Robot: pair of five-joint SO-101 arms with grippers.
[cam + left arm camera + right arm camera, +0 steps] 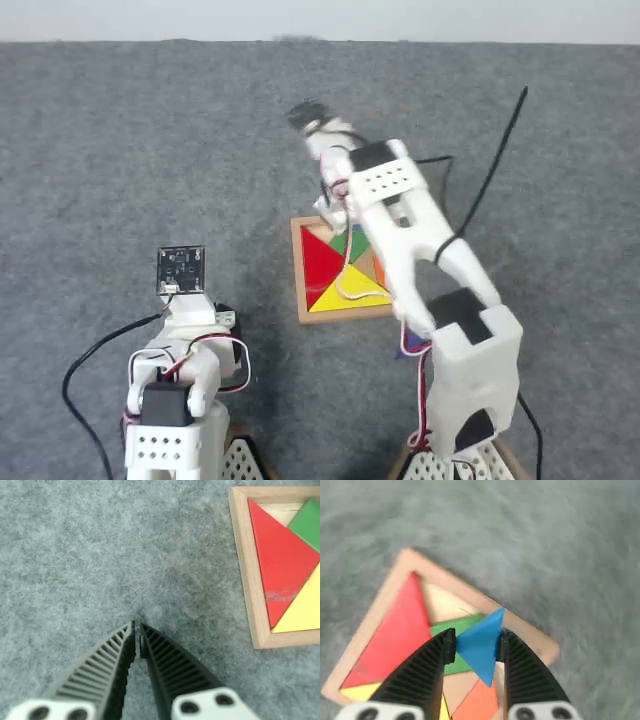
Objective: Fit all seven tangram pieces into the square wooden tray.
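Observation:
The square wooden tray (pixel 300 285) lies in the middle of the grey mat. In it are a red triangle (pixel 322 265), a yellow triangle (pixel 350 290), a green piece (pixel 352 243) and an orange piece (pixel 380 270). My right gripper (pixel 476 647) hovers over the tray's (pixel 395 580) far part, shut on a blue triangle (pixel 480 645), above the green piece (pixel 457 627) and a bare wooden slot (pixel 445 602). My left gripper (pixel 137 627) is shut with nothing in it, low over the mat to the left of the tray (pixel 245 580).
The right arm (pixel 400 210) stretches across the tray's right side and hides part of it. The left arm (pixel 185 340) stays folded near the front left. Grey mat (pixel 150 150) lies all around.

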